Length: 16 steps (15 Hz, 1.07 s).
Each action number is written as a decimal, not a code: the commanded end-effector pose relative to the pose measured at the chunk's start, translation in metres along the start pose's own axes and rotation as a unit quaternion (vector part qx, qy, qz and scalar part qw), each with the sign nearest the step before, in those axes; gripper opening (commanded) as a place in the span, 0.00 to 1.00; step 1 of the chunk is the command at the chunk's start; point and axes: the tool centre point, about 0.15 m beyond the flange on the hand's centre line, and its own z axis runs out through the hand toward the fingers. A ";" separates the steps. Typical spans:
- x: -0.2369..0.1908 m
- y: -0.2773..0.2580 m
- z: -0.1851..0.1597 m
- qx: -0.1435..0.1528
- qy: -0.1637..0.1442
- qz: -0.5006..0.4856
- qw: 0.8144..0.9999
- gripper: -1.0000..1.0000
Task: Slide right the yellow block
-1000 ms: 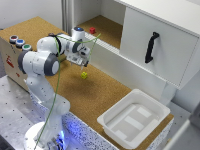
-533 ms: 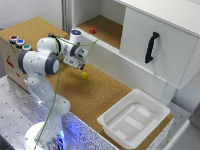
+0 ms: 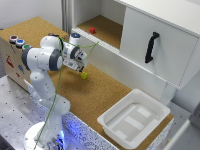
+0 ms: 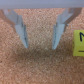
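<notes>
We see the yellow block (image 3: 84, 75) lying on the cork table (image 3: 107, 95), just beside our claw (image 3: 80, 70) and a little toward the exterior view's right and near side of it. In the wrist view the block (image 4: 79, 43) sits outside the spread fingers (image 4: 21, 31), next to one fingertip and not between the two; it looks close to that finger, though we cannot tell whether they touch. The claw (image 4: 40, 46) is open and holds nothing, with bare cork showing in the gap. That offset is what the coming slide turns on: we judge the block is on the side toward which it must go, so a sideways push with the finger's outer face could carry it right. The block is a cube, so it has no long axis to line up.
</notes>
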 end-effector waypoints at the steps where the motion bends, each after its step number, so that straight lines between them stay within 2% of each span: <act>1: 0.020 0.017 0.011 -0.015 -0.005 0.011 1.000 0.00; 6: 0.009 0.056 0.009 -0.033 -0.013 0.046 0.998 0.00; 11: 0.001 0.116 0.012 -0.066 -0.020 0.090 0.994 0.00; 16: -0.004 0.190 -0.012 -0.106 -0.010 0.139 0.985 0.00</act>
